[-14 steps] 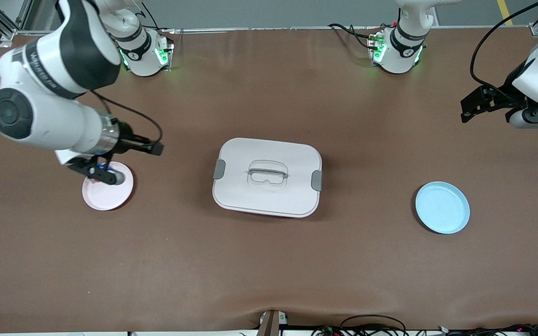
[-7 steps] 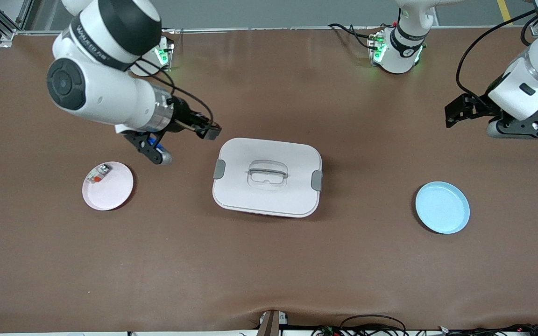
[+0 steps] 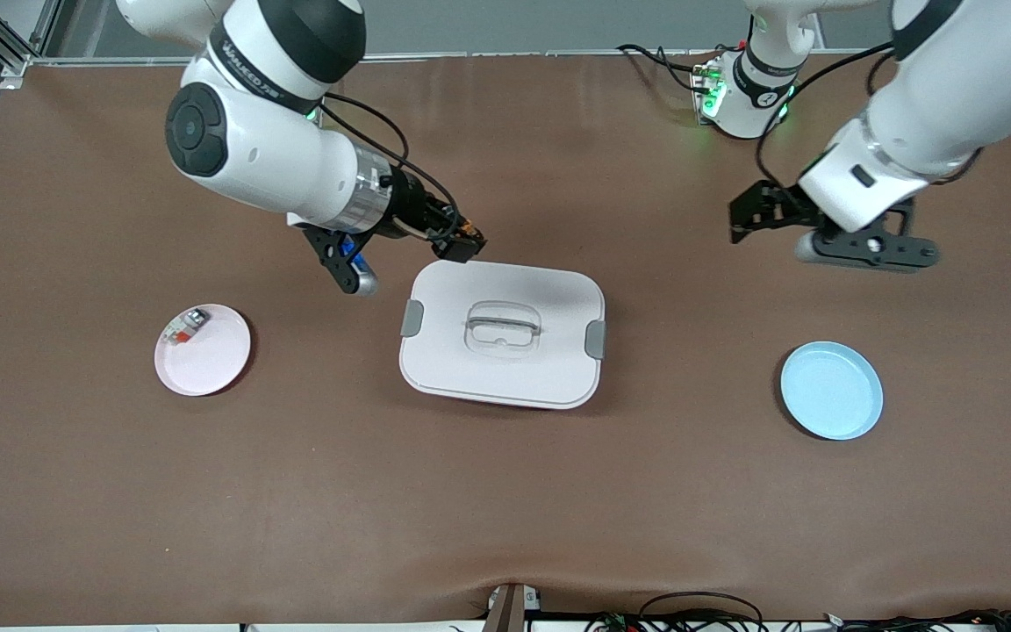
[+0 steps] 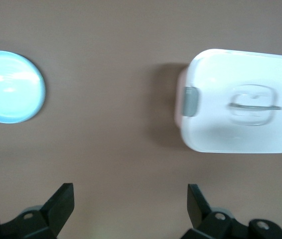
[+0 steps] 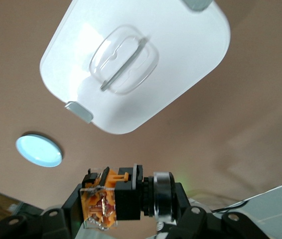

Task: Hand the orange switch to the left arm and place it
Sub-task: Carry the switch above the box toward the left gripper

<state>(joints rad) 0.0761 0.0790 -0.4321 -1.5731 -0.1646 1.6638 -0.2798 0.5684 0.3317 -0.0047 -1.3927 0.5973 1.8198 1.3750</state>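
The right end effector is hanging over the edge of the box that faces the robots' bases, its fingers clamped shut on the orange switch; the right wrist view is showing the black and orange part pinched between them, up in the air above the worktop. Carrying it high is, I judge, a way of clearing the box lid, since the box is sitting squarely between the two plates.

The left end effector is hovering over bare worktop beside the box, toward the left arm's end, its fingers spread fully wide and holding nothing, probably to receive the switch in a handover.

The pink plate, beside the box toward the right arm's end, is carrying a small white part. The blue plate, beside the box toward the left arm's end, is lying empty, likely the destination.
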